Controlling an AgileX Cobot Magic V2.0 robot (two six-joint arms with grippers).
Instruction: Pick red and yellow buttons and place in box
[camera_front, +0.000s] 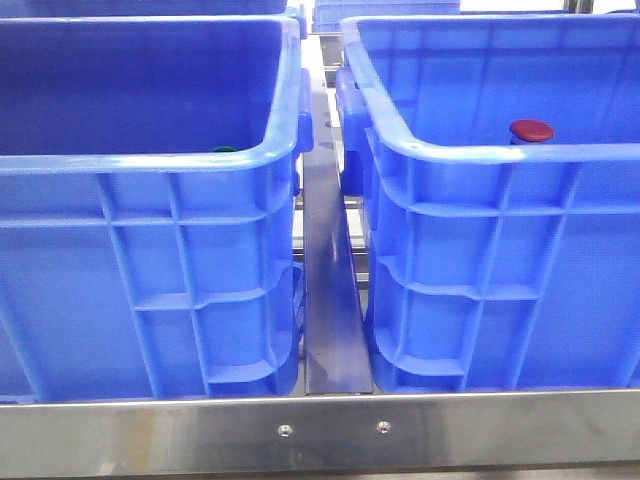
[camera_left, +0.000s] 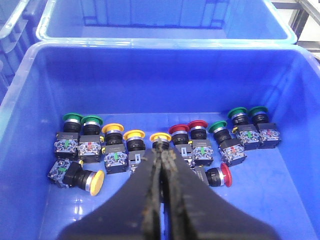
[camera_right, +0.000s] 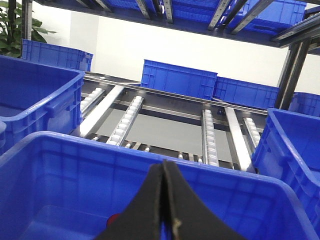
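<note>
In the left wrist view a blue crate (camera_left: 150, 44) holds a row of push-buttons: yellow ones (camera_left: 113, 128), red ones (camera_left: 178, 129) and green ones (camera_left: 72, 118). One yellow button (camera_left: 98, 181) and one red button (camera_left: 226, 175) lie on their sides. My left gripper (camera_left: 161, 147) is shut and empty, its tips over a yellow button (camera_left: 160, 136). My right gripper (camera_right: 165, 165) is shut and empty above the right blue crate (camera_right: 225, 172), where a red button (camera_right: 114, 218) peeks out. The front view shows that red button (camera_front: 531, 130) inside the right crate (camera_front: 500, 152); no gripper shows there.
The left crate (camera_front: 150, 160) and right crate stand side by side with a metal divider (camera_front: 330, 300) between them. A metal rail (camera_front: 320, 430) runs along the front. More blue crates (camera_right: 179, 79) and roller tracks (camera_right: 127, 120) lie behind.
</note>
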